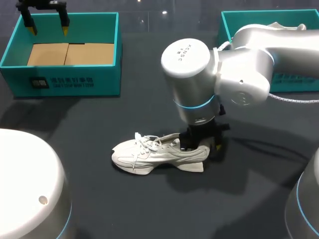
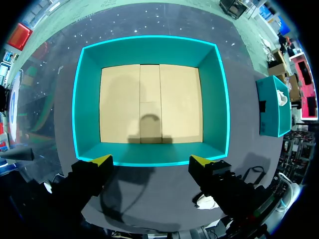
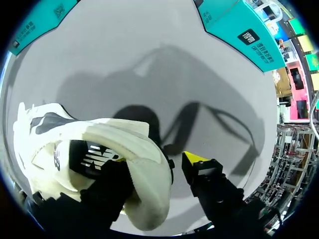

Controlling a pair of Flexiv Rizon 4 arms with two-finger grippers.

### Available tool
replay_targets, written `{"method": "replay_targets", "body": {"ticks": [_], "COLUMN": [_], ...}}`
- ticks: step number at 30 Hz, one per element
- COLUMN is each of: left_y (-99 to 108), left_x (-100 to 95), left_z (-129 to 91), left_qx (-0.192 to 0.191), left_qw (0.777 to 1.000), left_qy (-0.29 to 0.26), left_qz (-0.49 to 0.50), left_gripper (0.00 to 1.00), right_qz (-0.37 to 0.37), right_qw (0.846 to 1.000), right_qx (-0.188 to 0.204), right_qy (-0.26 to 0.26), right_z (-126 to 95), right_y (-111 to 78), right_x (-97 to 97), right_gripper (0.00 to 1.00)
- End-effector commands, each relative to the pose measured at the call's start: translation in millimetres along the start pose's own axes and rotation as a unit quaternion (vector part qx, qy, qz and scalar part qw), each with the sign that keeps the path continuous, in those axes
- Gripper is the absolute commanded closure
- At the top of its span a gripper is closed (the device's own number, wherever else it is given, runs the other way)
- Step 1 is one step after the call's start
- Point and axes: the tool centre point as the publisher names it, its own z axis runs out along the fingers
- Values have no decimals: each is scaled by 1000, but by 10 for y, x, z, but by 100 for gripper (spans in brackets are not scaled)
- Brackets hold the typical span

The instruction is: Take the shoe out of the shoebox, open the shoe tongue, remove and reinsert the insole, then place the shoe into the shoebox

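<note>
Dark tabletop (image 1: 149, 209) carries the white shoe (image 1: 154, 152), out of the shoebox (image 1: 70, 74); my right pincer (image 1: 202, 147) straddles its heel unclenched, one finger inside, just letting go of the shoe, while my left pincer (image 1: 48, 30) hangs spread over the box.

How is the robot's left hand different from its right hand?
The left end effector hangs above the open teal cardboard shoebox, while the right end effector is down at the white lace-up sneaker. The left end effector is empty; the right end effector has one finger inside the sneaker's heel, one outside. Both have yellow-tipped fingers spread open.
</note>
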Motion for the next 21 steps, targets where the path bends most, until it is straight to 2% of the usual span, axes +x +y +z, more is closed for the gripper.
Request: {"method": "replay_targets", "body": {"ticks": [1, 7, 11, 17, 21], "left_y": [0, 0, 0, 0, 0], "left_x": [0, 0, 0, 0, 0], "left_z": [0, 0, 0, 0, 0], "left_qx": [0, 0, 0, 0, 0], "left_qw": [1000, 1000, 1000, 1000, 1000], "left_qy": [0, 0, 0, 0, 0], "left_qz": [0, 0, 0, 0, 0], "left_gripper": [0, 0, 0, 0, 0], "right_qz": [-9, -46, -110, -251, -334], "right_qw": [1000, 997, 988, 950, 916], "right_qx": [-3, -3, 2, -20, -46], "right_qy": [30, 69, 109, 183, 218], "right_z": [-183, -588, -821, -1004, -1077], "right_y": [-14, 25, 55, 26, -31], "right_x": [-156, -311, -455, -652, -798], "right_gripper": [0, 0, 0, 0, 0]}}
